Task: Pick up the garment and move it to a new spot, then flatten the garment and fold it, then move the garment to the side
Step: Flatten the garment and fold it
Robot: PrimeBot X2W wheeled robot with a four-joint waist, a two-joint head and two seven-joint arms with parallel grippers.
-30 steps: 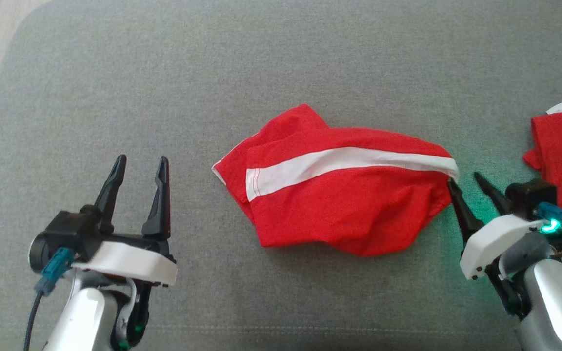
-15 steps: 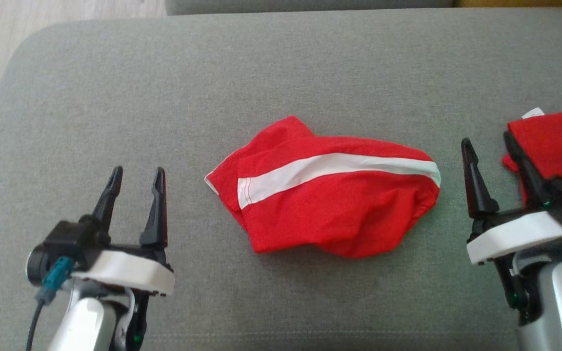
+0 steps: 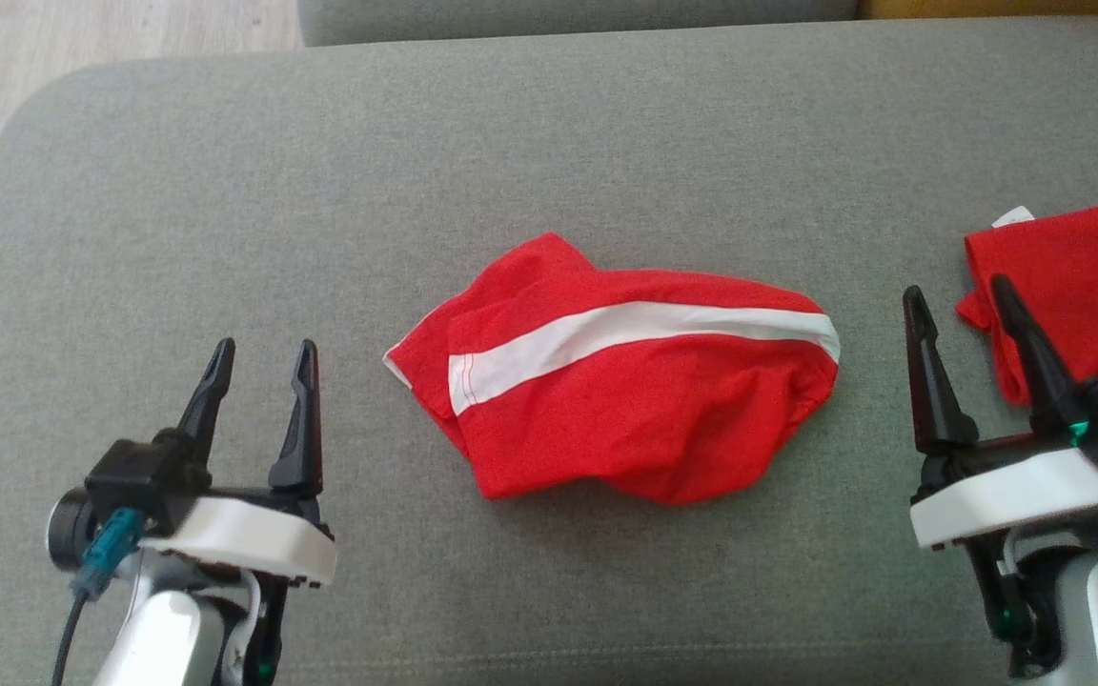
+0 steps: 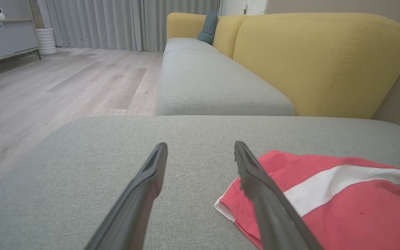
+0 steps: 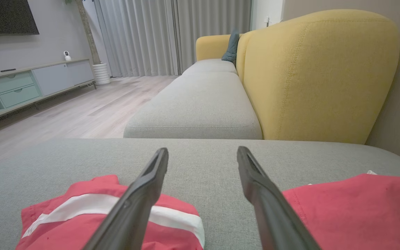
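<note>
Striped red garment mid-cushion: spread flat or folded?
Folded over, loosely: the garment shows overlapping layers at its left end and a rumpled, rounded outline; not flat.

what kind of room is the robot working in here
Most likely a home living room: a grey sofa with a yellow backrest, a low media cabinet under a dark wall screen, and floor-length curtains.

Red garments: two, one striped garment (image 3: 606, 381) and one plain garment (image 3: 1073, 276). Pincers: two, left pincer (image 3: 264, 345) and right pincer (image 3: 955, 286), two fingers each. There was one sofa (image 3: 549, 143), one teal pillow (image 4: 207, 27), one cabinet (image 5: 30, 83) and one white camera (image 5: 67, 55).
</note>
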